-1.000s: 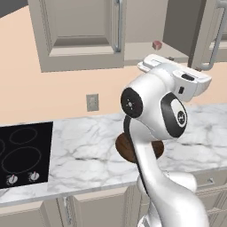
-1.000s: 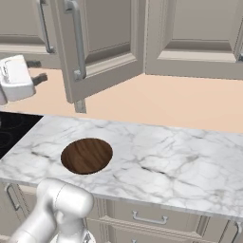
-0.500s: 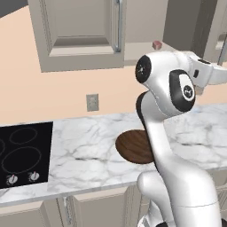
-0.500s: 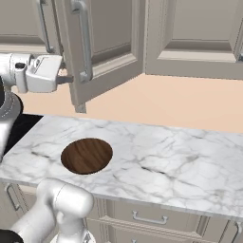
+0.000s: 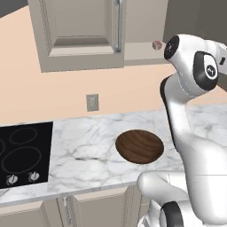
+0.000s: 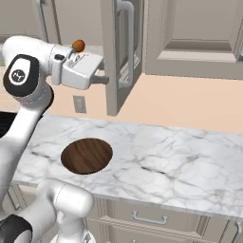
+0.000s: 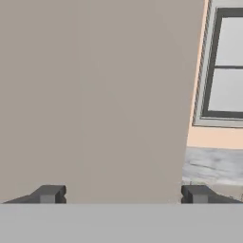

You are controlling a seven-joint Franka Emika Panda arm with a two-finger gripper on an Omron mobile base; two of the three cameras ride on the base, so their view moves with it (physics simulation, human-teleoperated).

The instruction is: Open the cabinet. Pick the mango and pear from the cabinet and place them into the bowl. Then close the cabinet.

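The cabinet's left door (image 5: pixel 80 31) is closed. Its right door (image 6: pixel 110 57) stands swung out, edge-on to the right base view, silver bar handle (image 6: pixel 129 42) on its far side. My gripper (image 6: pixel 101 79) is open, its fingertips right at the door's inner face. That face (image 7: pixel 95 95) fills the space ahead between my spread fingers (image 7: pixel 47 193) in the hand view. A small orange-red fruit (image 6: pixel 78 45) (image 5: pixel 156 45), the mango by its colour, sits on the cabinet shelf behind my hand. The pear is hidden. The dark wooden bowl (image 5: pixel 139 146) (image 6: pixel 87 155) lies on the marble counter below.
A black cooktop (image 5: pixel 22 150) is set into the counter (image 6: pixel 166 156) at the left. A wall outlet (image 5: pixel 92 102) sits under the cabinet. Another wall cabinet (image 6: pixel 190 33) hangs to the right of the open door. Drawer fronts (image 6: pixel 147 218) run under the counter.
The arm has swung right, carrying the gripper up to the right door's inner face. The door has opened wider, from angled to edge-on in the right base view.
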